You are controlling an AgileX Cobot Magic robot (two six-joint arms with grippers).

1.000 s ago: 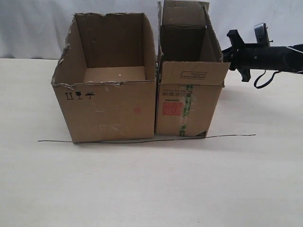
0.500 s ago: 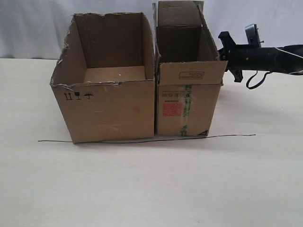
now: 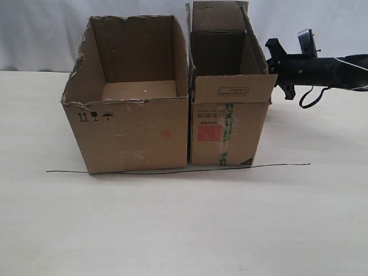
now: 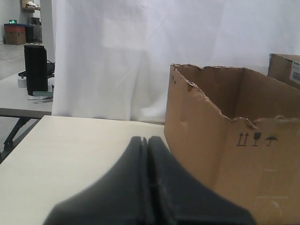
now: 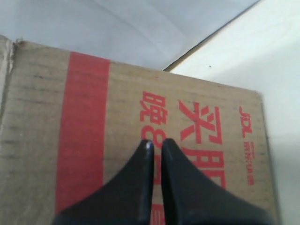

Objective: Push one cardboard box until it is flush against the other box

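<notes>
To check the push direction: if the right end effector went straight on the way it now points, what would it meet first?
The red-printed side wall of the narrow cardboard box. The shut right end effector points squarely at it and looks very close, though contact itself is unclear.

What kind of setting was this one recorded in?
Probably a lab test station: white curtain backdrop, pale table with a black line across it, an equipment desk beyond the curtain.
</notes>
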